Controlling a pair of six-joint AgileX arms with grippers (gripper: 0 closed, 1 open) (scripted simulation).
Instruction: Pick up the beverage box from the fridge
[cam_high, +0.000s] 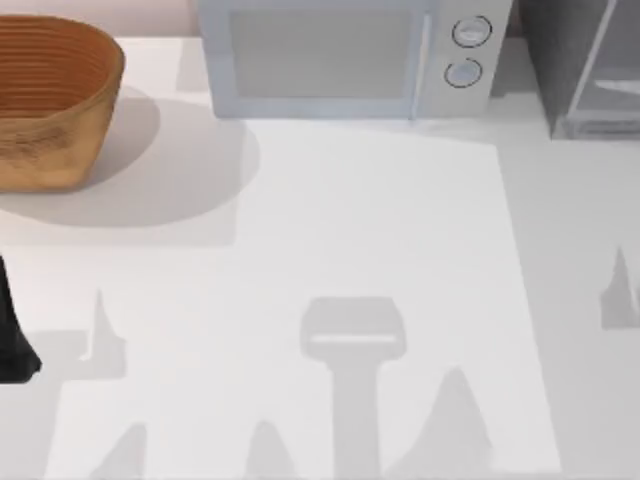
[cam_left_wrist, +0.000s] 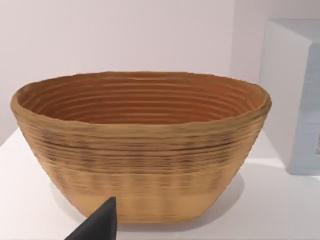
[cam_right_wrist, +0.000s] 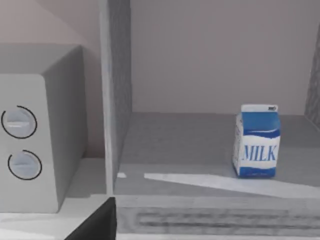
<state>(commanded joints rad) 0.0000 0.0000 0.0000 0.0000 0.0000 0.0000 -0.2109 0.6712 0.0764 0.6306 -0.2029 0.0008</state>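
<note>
Beverage box (cam_right_wrist: 256, 141) upright on fridge (cam_right_wrist: 120, 95) floor, well ahead of my right fingertip (cam_right_wrist: 97, 222), untouched. Finger spread on both grippers: cannot tell. Left fingertip (cam_left_wrist: 97, 223) near basket (cam_left_wrist: 140, 145).

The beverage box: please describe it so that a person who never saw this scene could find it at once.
Find the fridge, the dark-grey speckled cabinet standing at the right of the light-grey microwave. On the floor inside its open compartment stands the beverage box, upright and alone. It is a small blue carton with a white-ridged blue gabled top and the word MILK in blue letters on a white band on its front.
</note>
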